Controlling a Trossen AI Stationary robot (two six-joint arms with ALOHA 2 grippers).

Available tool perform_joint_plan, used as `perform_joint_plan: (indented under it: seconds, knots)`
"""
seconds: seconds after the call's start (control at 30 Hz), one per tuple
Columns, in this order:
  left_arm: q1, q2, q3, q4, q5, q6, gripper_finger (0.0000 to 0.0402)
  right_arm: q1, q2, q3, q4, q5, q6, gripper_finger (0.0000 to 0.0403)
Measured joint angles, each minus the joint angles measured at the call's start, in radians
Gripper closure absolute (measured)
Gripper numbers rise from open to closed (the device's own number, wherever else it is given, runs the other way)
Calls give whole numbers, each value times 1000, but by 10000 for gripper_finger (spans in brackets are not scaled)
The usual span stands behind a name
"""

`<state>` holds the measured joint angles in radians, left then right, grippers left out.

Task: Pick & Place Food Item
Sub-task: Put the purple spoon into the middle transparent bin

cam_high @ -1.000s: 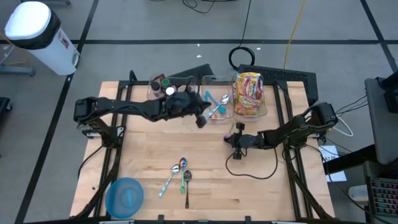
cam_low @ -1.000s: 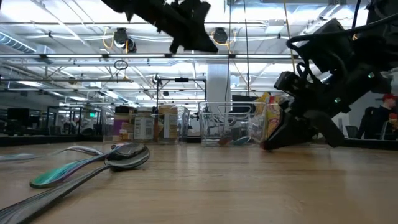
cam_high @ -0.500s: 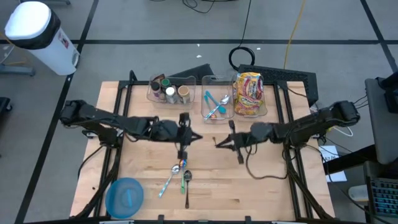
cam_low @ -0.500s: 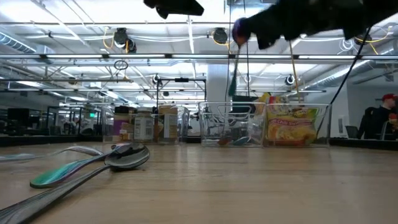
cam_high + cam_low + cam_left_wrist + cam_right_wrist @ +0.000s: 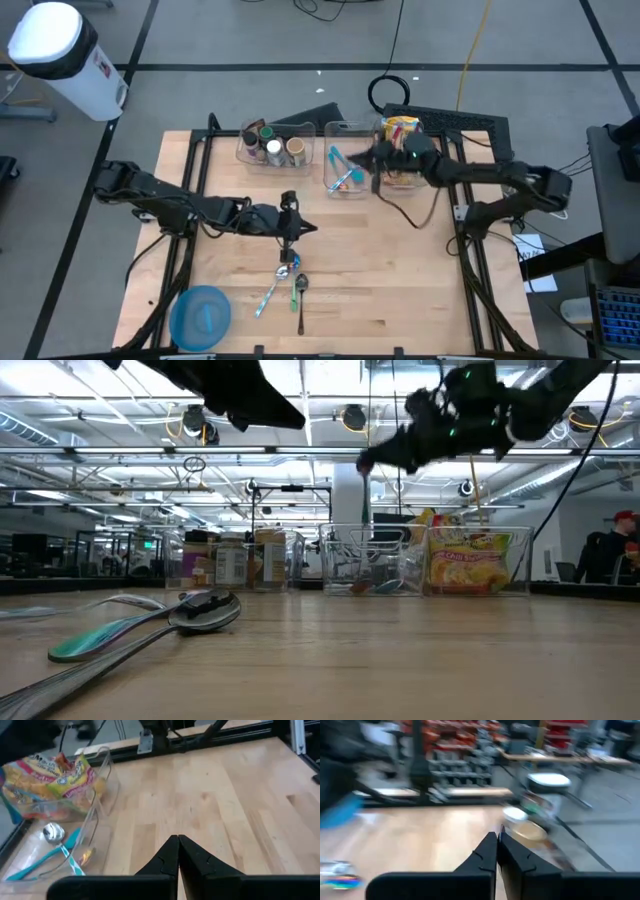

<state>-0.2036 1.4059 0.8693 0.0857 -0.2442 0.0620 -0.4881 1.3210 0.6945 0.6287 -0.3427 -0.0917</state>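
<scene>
Pale wooden planks make up the table (image 5: 400,290), which stands on a grey floor with a white bin (image 5: 55,50) off its far left corner and rows of ceiling lights showing beyond it in the low view. Along the far edge sit three clear containers: the left container (image 5: 268,146) holds small jars, the middle container (image 5: 348,172) holds a teal-handled spoon (image 5: 59,851) and other cutlery, and the right container (image 5: 424,178) holds the food packet (image 5: 47,775), a yellow and red bag lying inside against its wall. The left arm is empty-handed. The left gripper (image 5: 290,232) is above the middle of the table, just beyond the loose spoons (image 5: 288,278), and its wrist view shows the two dark fingers (image 5: 170,857) pressed together with nothing between them. The right gripper (image 5: 372,160) is raised over the far side, about where the middle and right containers meet; its wrist picture is smeared, so what lies past it is hard to read, though the fingers (image 5: 490,851) meet in the same clenched way and carry a small thin item. A blue plate (image 5: 200,315) rests near the front left corner. Nearer the camera in the low view, the spoons lie flat on the wood, one with a green handle. At the far right of that view a person (image 5: 608,552) in dark clothes stands in the background.
</scene>
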Motion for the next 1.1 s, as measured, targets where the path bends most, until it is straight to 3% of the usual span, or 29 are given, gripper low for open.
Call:
perform_joint_plan:
  seconds: [0.2, 0.4, 0.53, 0.73, 0.87, 1.1]
  knots:
    - [23, 0, -10, 18, 0, -20, 375, -139, 201, 0, 183, -2, 6, 402]
    - [36, 0, -10, 29, 3, -27, 390, -168, 373, 0, 261, 0, 49, 402]
    - [36, 0, -10, 24, 9, -28, 397, -168, 426, 0, 291, 4, 36, 402]
    - [36, 0, -10, 23, 9, -49, 372, -164, 431, 0, 294, 4, 59, 400]
    - [36, 0, -10, 24, 9, -55, 363, -165, 420, 0, 277, 1, 68, 363]
    - [36, 0, -9, 23, 9, -73, 362, -165, 417, 0, 277, 1, 175, 248]
